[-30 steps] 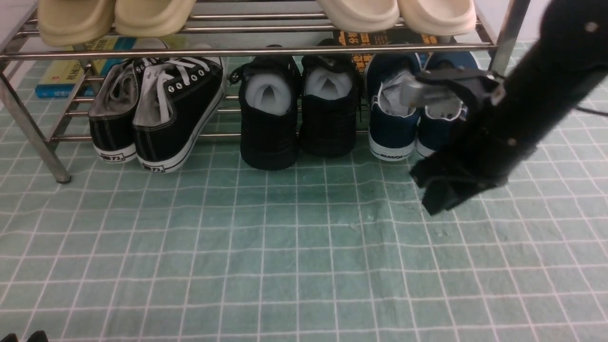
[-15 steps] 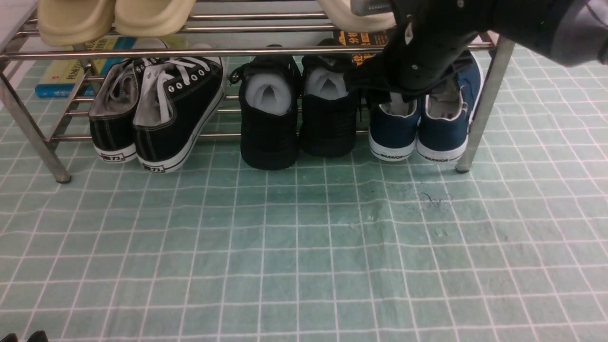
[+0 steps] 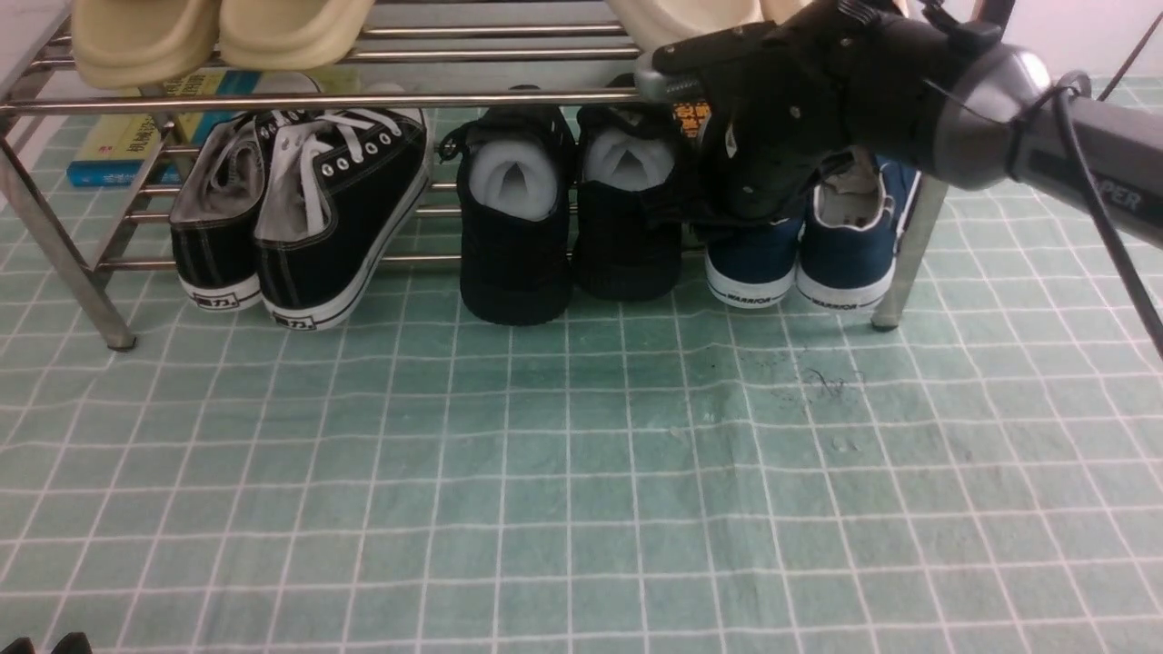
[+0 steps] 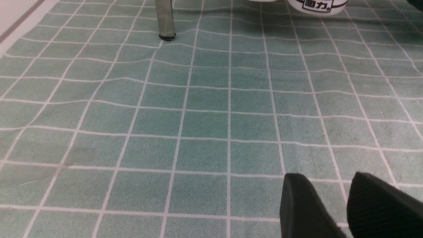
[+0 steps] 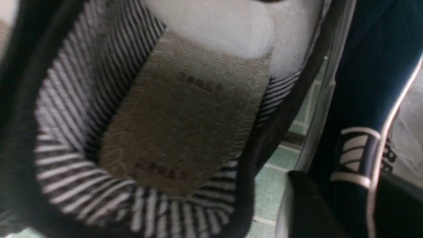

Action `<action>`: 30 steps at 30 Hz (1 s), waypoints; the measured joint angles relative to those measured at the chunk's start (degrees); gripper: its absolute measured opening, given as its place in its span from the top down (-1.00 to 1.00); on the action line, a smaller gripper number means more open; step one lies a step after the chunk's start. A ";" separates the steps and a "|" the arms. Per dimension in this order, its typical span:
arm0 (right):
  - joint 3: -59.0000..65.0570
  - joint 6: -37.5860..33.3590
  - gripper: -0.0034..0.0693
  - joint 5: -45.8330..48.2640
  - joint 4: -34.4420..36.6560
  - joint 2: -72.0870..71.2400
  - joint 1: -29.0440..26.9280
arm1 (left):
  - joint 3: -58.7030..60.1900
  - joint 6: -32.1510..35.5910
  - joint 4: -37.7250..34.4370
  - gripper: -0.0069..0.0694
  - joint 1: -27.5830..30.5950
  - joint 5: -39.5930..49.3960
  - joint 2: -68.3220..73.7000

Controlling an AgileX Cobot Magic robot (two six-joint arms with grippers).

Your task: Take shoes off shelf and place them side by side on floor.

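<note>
We list navy slip-ons (image 3: 847, 254), white-soled, silver rack (image 3: 454, 98), green gridded floor (image 3: 545, 436), left hand (image 4: 327, 180) released, right hand (image 5: 343, 185) astride navy canvas, grip uncertain.

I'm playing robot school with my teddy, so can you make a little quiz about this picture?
1. True or false: the black lace-up sneakers are on the floor in front of the rack.
2. Which word is printed on the heels of the navy shoes?
3. Fill in: the rack is made of shiny ____ bars.

Key: 1. False, they're on the rack; 2. WARRIOR; 3. metal.
</note>
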 joint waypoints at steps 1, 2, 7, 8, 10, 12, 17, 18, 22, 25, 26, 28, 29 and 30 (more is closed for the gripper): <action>0.00 0.00 0.37 0.00 -0.01 0.00 0.00 | 0.00 0.00 0.00 0.18 0.00 0.00 0.00; 0.00 0.00 0.60 0.08 -0.01 0.00 0.00 | 0.00 0.00 0.00 0.18 0.00 0.00 0.00; -0.13 -0.05 0.79 1.83 0.65 -1.77 0.24 | 0.00 0.00 0.00 0.18 0.00 0.00 0.00; -0.51 -0.25 0.79 3.25 1.25 -2.87 0.37 | 0.00 0.00 0.00 0.18 0.00 0.00 0.00; -1.24 -1.13 0.79 7.00 3.68 -5.22 0.86 | 0.00 0.00 0.00 0.18 0.00 0.00 0.00; -1.68 -2.70 0.79 9.57 6.63 -7.94 1.07 | 0.00 0.00 0.00 0.18 0.00 0.00 0.00; -1.79 -7.55 0.79 16.56 13.92 -12.69 1.26 | 0.00 0.00 0.00 0.18 0.00 0.00 0.00; -1.79 -8.17 0.79 18.22 15.81 -13.35 1.33 | 0.00 0.00 0.00 0.18 0.00 0.00 0.00; -1.79 -10.53 0.79 24.00 20.81 -16.47 1.81 | 0.00 0.00 0.00 0.18 0.00 0.00 0.00; -1.36 -10.55 0.79 25.48 22.92 -20.82 4.06 | 0.00 0.00 0.00 0.18 0.00 0.00 0.00; -0.93 -10.44 0.79 25.48 22.93 -21.97 4.61 | 0.00 0.00 0.00 0.18 0.00 0.00 0.00; 0.95 -9.63 0.79 25.36 22.86 -24.91 6.93 | 0.00 0.00 0.00 0.18 0.00 0.00 0.00; 2.45 -8.70 0.79 25.32 22.79 -26.62 8.96 | 0.00 0.00 0.00 0.18 0.00 0.00 0.00; 2.99 -8.51 0.79 25.32 22.71 -26.90 9.28 | 0.00 0.00 0.00 0.18 0.00 0.00 0.00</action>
